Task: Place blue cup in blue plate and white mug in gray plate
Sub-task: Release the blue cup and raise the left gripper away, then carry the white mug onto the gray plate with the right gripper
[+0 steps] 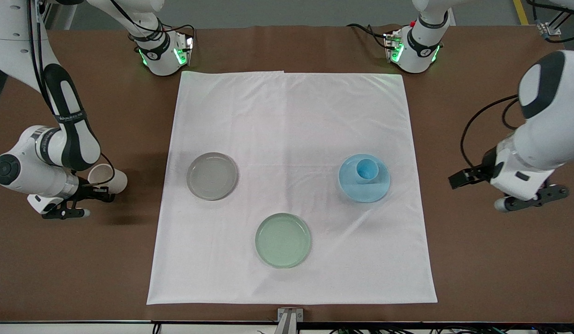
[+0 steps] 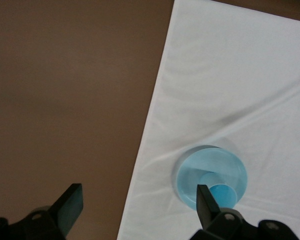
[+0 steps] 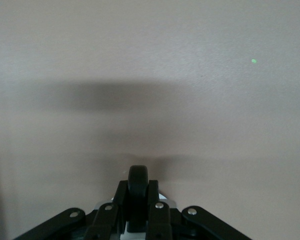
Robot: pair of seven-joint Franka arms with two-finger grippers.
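**Mug held over bare table, cup already on its plate**

At the right arm's end of the table, the right gripper hangs over the bare brown tabletop, off the edge of the white cloth. It holds the white mug, which is tipped on its side with the open mouth facing up toward the front camera. In the right wrist view the fingers are pressed in on the mug's dark loop handle, which stands upright between them.

On the cloth, the gray plate lies toward the right arm's end with nothing in it. The pale green plate sits nearer to the front camera than the other two plates, roughly midway between them, and also holds nothing.

The blue plate lies toward the left arm's end of the cloth. The blue cup stands upright inside it, mouth up, off centre toward the rim that faces the robots' bases. The left wrist view shows the same cup in the same plate, partly hidden by one black finger.

The left gripper waits over the bare tabletop at the left arm's end, clear of the cloth, its fingers spread wide with nothing between them.
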